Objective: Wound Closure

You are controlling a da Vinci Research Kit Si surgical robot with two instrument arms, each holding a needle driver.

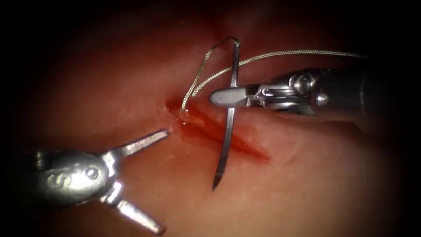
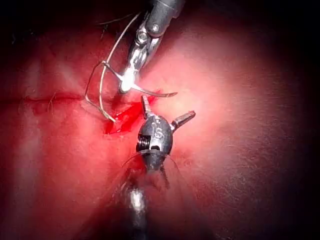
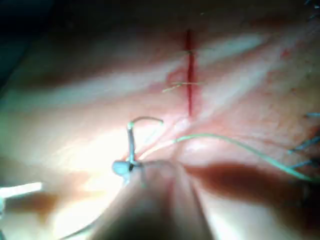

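Steel, thin and curved, the needle [image 1: 229,127] hangs over the cut [image 1: 219,131] in the tissue [image 1: 307,175] and is not in it. Its long line runs up and down in the endoscope view, crossing the cut. Its sharp tip points down, past the cut's lower edge, and its back end sits up high where the thread [image 1: 298,53] joins it. The right tool [image 1: 228,96] pinches the needle with its jaws pressed together, at a spot nearer the back end than the tip. From near the left end of the cut, one part of the thread runs off to the right above the right tool. Another part loops down from the needle's back end and goes into the tissue at the left end of the cut, where some red fluid [image 1: 206,127] sits. The left tool [image 1: 144,180] holds nothing. Its jaws are spread wide like a V, and the upper jaw tip is just beside the left end of the cut. The needle's tip lies to the right of the left tool, and that tool is the nearer one to the tip. A letter "S" can be read on the left tool's body in the left wrist view, where the left tool [image 2: 167,112] sits just below the right tool [image 2: 131,82].
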